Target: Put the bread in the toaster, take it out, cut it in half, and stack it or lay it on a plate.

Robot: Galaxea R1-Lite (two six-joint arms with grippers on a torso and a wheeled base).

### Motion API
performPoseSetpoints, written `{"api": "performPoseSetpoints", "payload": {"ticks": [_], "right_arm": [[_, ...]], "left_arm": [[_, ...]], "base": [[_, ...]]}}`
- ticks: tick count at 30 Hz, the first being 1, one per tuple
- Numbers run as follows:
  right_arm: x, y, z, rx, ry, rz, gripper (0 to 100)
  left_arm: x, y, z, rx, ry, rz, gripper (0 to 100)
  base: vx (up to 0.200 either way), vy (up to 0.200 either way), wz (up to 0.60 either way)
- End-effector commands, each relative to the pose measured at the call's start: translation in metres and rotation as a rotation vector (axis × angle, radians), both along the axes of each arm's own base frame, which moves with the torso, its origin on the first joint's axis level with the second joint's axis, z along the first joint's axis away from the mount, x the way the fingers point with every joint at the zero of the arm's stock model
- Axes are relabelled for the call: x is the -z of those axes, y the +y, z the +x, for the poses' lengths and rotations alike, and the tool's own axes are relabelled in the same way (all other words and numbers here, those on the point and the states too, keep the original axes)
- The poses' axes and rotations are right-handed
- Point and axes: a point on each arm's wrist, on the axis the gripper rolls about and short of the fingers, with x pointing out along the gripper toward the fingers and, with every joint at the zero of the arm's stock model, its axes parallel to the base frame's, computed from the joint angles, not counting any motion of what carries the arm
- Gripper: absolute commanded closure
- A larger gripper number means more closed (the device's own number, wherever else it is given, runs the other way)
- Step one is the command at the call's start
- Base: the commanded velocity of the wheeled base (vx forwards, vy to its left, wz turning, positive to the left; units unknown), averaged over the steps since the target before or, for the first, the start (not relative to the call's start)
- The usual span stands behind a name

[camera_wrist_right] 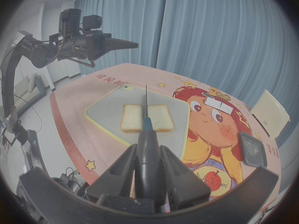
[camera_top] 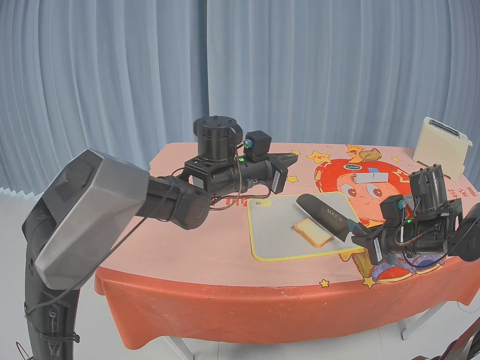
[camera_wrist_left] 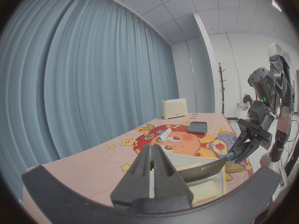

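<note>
A slice of bread (camera_top: 311, 232) lies on the grey, yellow-rimmed cutting board (camera_top: 274, 226). My right gripper (camera_top: 361, 231) is shut on the handle of a dark knife (camera_top: 325, 213), whose blade stands across the middle of the slice. In the right wrist view the blade (camera_wrist_right: 146, 101) splits the bread (camera_wrist_right: 131, 118) into a part on each side; whether it is cut through is hidden. My left gripper (camera_top: 290, 158) hovers shut and empty above the table behind the board. The cream toaster (camera_top: 441, 148) stands at the far right corner. A dark square plate (camera_wrist_right: 253, 149) lies near it.
Two small white blocks (camera_top: 371, 177) lie on the cartoon tablecloth behind the board. The table's front edge runs close below the board. Bare cloth spreads to the board's left, under the left arm.
</note>
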Motion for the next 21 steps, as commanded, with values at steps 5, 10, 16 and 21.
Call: {"api": "performPoseSetpoints", "payload": {"ticks": [5,10,16,21], "right_arm": [[-0.010,0.000,-0.002,-0.011,-0.034,0.027,100],[-0.011,0.002,-0.002,-0.017,-0.040,0.029,100],[-0.010,0.001,-0.002,-0.013,-0.036,0.025,100],[-0.015,-0.001,-0.007,-0.007,-0.055,0.029,100]], "left_arm": [[-0.059,0.088,-0.032,-0.162,-0.030,-0.014,100],[-0.062,0.127,-0.055,-0.262,0.005,0.009,100],[-0.042,0.161,-0.077,-0.334,0.010,0.012,100],[-0.019,0.188,-0.089,-0.423,-0.048,-0.009,100]], "base": [[0.000,0.000,0.00],[0.000,0.000,0.00],[0.000,0.000,0.00],[0.000,0.000,0.00]]}}
